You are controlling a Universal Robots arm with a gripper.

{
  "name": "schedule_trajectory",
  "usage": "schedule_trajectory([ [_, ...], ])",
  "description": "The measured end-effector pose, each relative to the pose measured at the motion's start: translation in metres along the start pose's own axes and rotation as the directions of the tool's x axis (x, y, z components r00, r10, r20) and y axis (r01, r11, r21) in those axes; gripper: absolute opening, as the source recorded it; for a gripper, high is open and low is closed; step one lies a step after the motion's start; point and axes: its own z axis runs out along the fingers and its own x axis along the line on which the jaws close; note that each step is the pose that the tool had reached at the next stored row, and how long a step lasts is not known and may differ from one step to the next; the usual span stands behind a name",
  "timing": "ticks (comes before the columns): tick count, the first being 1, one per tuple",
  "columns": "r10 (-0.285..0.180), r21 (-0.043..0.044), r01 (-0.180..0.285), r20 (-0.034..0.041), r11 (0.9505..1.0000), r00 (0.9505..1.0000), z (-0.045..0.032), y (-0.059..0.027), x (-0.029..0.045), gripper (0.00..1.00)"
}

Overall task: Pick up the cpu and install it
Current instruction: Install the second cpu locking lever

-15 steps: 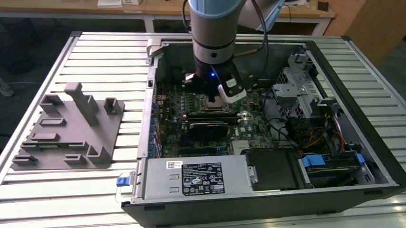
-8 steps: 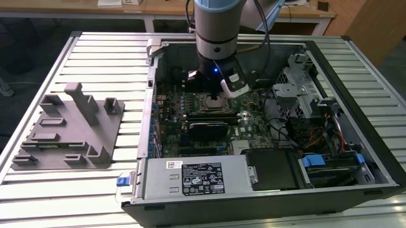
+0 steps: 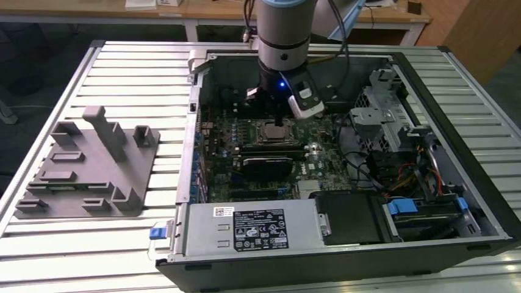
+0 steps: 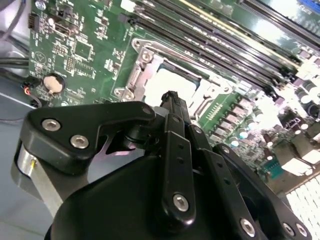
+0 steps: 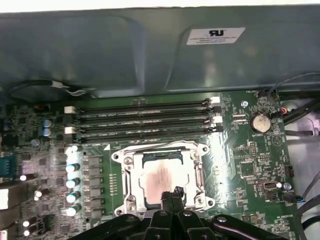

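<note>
the cpu (image 5: pixel 161 179) sits flat inside the socket frame (image 5: pixel 129 186) on the motherboard (image 5: pixel 250 155), in the open computer case (image 3: pixel 456 183) on the slatted table (image 3: pixel 122 67). from these views it looks seated already, square with the frame, silver top up.

the gripper (image 5: pixel 171 192) hangs just over the near edge of the cpu in both wrist views. its fingertips (image 4: pixel 170 97) are pressed together with nothing between them, so clenched and empty. whether the tips touch the chip top or hover a hair above it, cannot tell.

in the exterior view the arm (image 3: pixel 282 30) stands straight down over the socket area in the middle of the board. the grey plastic tray (image 3: pixel 85 171) with posts lies well apart, outside the case on the exterior view's left; i see no chip on it.

handling, as a judgement: the chip is light, stiff, thin, with a smooth slippery metal lid. the underside contacts and socket pins are fragile, so no sliding or tilting in the frame. best hold is on two opposite edges of the pale rim, level, with gentle force.

memory slots (image 5: pixel 142 117) run beside the socket, and a coin battery (image 5: pixel 260 121) lies near.
</note>
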Motion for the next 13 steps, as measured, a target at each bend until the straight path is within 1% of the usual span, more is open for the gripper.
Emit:
schedule_trajectory([
  [1, -0.001, 0.0069, 0.001, 0.0006, 1.0000, 1.0000, 0.0007, 0.0011, -0.0010, 0.11],
  [2, -0.001, 0.0107, 0.001, 0.0007, 0.9999, 1.0000, 0.0012, 0.0019, -0.0015, 0.11],
  [13, -0.003, 0.0098, 0.003, 0.0001, 0.9999, 1.0000, 0.0026, 0.0029, -0.0020, 0.11],
])
